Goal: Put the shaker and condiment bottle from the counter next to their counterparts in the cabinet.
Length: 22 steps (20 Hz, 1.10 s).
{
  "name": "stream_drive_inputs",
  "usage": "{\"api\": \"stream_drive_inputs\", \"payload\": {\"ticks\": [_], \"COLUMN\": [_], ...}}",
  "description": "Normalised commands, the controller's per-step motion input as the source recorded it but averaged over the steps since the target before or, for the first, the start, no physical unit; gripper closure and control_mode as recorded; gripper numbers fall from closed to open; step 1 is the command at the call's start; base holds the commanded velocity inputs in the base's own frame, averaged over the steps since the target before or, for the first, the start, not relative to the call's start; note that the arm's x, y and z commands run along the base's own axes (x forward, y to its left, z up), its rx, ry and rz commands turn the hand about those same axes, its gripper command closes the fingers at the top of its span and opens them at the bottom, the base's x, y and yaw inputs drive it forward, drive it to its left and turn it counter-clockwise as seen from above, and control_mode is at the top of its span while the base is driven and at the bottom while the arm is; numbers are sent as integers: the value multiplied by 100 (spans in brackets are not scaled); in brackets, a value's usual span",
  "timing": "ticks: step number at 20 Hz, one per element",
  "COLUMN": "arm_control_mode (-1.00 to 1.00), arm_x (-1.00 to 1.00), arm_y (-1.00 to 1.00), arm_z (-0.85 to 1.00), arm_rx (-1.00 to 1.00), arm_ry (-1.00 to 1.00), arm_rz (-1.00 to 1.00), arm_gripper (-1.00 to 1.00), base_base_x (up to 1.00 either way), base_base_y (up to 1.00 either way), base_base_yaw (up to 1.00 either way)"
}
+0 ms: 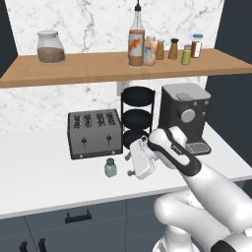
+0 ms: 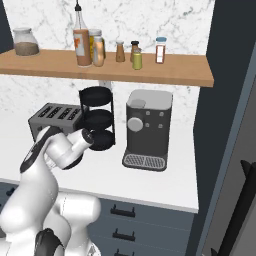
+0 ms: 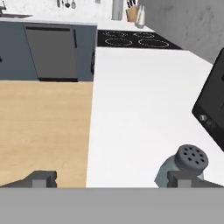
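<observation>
Shaker [image 1: 110, 168] stood before the toaster [image 1: 94, 133]; my tool [image 1: 133, 164], spread and empty, needed centring over its cap.

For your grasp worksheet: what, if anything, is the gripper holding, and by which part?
Nothing. The gripper is open beside the shaker, which stands on the counter, ungrasped.

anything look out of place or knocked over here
Nothing is tipped, spilled or damaged. The one item apart from its group is the small squat pale blue-green shaker with a grey cap, standing upright alone on the white counter before the dark toaster, while the other spice containers stand on the wooden shelf.
</observation>
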Motion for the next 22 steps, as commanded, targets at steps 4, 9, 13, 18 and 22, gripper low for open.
{"api": "stream_drive_inputs", "payload": {"ticks": [4,9,13,18,22], "arm_control_mode": [-100,-100,-100,-100,-100], "arm_x": [0,0,0,0,0], "arm_y": [0,0,0,0,1], "arm_z": [-29,-26,-23,-27,-17], "arm_rx": [3,5,5,1,1], "arm_ry": [-1,-1,-1,-2,-4], "arm_rz": [-6,-5,-4,-2,-1], "arm_gripper": [-100,-100,-100,-100,-100], "base_base_x": [0,0,0,0,0], "base_base_y": [0,0,0,0,0], "base_base_yaw": [0,0,0,0,0]}}
